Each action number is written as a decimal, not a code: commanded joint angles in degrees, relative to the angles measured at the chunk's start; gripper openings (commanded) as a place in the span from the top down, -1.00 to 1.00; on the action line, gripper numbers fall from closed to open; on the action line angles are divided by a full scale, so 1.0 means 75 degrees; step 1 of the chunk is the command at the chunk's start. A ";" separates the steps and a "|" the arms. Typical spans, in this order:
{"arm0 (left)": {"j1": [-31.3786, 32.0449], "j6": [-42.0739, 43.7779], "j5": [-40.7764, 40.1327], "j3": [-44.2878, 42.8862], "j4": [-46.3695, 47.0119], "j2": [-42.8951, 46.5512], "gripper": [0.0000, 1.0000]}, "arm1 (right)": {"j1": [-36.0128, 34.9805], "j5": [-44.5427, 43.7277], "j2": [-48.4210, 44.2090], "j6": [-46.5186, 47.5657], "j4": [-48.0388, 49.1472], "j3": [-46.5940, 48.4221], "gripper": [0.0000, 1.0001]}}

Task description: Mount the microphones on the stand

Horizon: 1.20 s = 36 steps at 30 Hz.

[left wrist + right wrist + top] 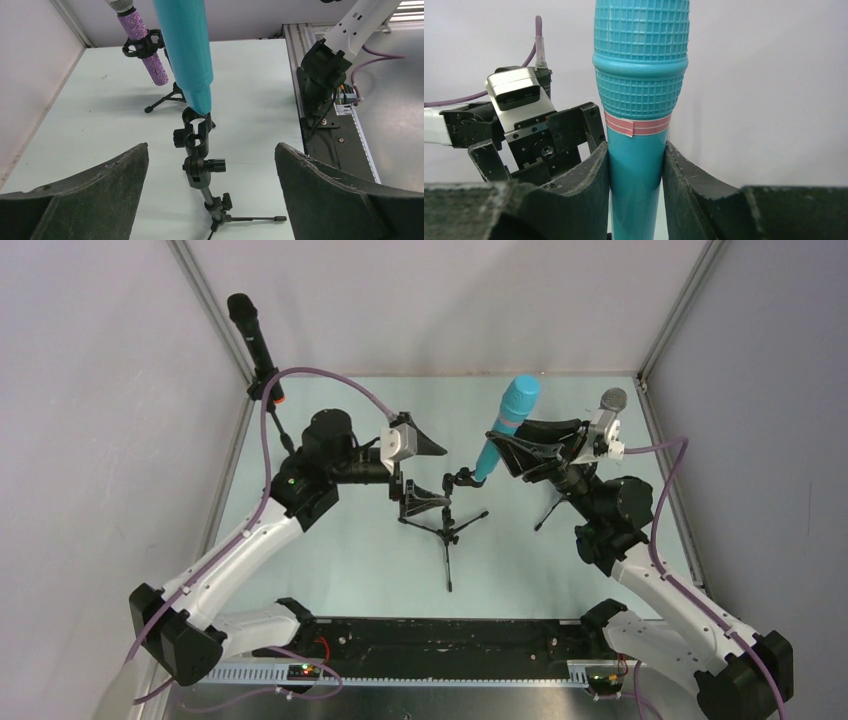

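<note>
Dark padded fingers (594,175) of the right gripper (636,150) fill the bottom of the right wrist view, clamped on the shaft of the turquoise microphone (641,60) just below a pink tape band (638,126); the shaft is cut off at the lower edge there, so its tail cannot be seen from that side. From the left wrist, the tail tapers down to the mouth of the clip on the middle stand (196,150). It touches the clip's upper ring, but how far it has gone in is hard to make out. The left gripper (211,146) is spread wide with nothing between its fingers, one on either side of that stand and apart from it. Seen from above, the left arm rises from its near-left base, bends far out to the left, and turns its wrist rightward toward the table's (350,560) middle. The right arm mirrors it from the near-right base, its wrist turned left, holding the turquoise microphone tilted with its head up and toward the far side. A purple glitter microphone (150,55) sits in the clip of the right stand (167,97), its silver head cut off at the top of the left wrist view and its stand partly hidden behind the right arm from above. At the far left, a black microphone (255,335) with an orange-red ring stands in a clip (262,388); the stand beneath it is mostly hidden by the left arm.
</note>
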<state>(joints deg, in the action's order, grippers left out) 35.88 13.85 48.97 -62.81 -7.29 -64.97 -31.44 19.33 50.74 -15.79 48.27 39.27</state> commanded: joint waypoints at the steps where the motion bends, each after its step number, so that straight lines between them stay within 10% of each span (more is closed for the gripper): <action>1: 0.0032 0.0144 0.0426 -0.0076 0.0269 -0.0198 -0.98 | -0.0046 -0.0192 -0.0023 0.0153 0.0523 0.0366 1.00; 36: 0.0027 0.0199 -0.0165 0.0003 0.0258 -0.1061 -0.76 | -0.0202 0.0055 0.0619 0.0533 0.0553 -0.0161 1.00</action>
<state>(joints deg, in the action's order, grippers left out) 35.88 15.53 48.88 -61.60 -6.57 -71.26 -32.67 20.23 54.74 -12.80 48.73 38.26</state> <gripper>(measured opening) 0.897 0.404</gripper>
